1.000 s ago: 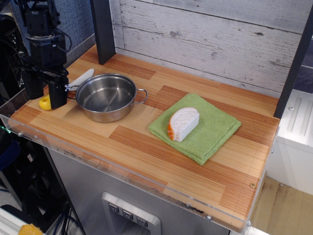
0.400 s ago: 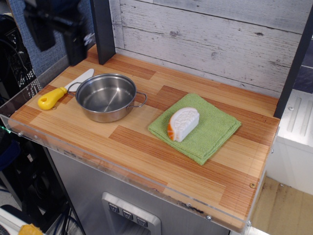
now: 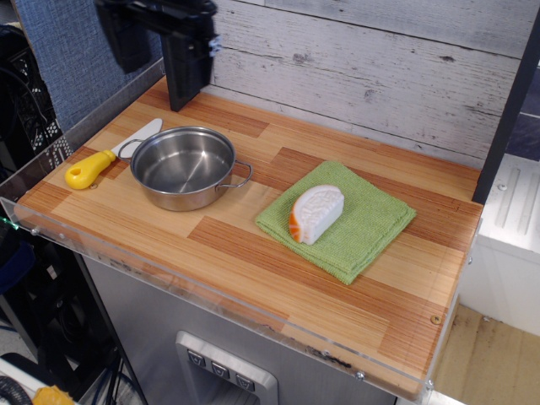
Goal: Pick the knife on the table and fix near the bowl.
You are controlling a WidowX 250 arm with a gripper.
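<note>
The knife (image 3: 108, 154), white blade and yellow handle, lies flat on the table (image 3: 278, 270) at the left, its blade next to the left handle of the bowl (image 3: 183, 166). The bowl is a shiny steel pot with two wire handles, and it is empty. My gripper (image 3: 159, 78) hangs high above the table's back left, behind the bowl and well above the knife. Its two black fingers (image 3: 187, 59) stand apart with nothing between them.
A green cloth (image 3: 354, 221) lies right of the bowl with a white-and-orange food piece (image 3: 315, 213) on it. A black post (image 3: 175, 93) stands at the back left. A clear acrylic rim (image 3: 169, 274) runs along the front edge.
The gripper was down at the knife's handle a second ago. It has since lifted away and moved up and to the right, leaving the knife on the table beside the bowl.
</note>
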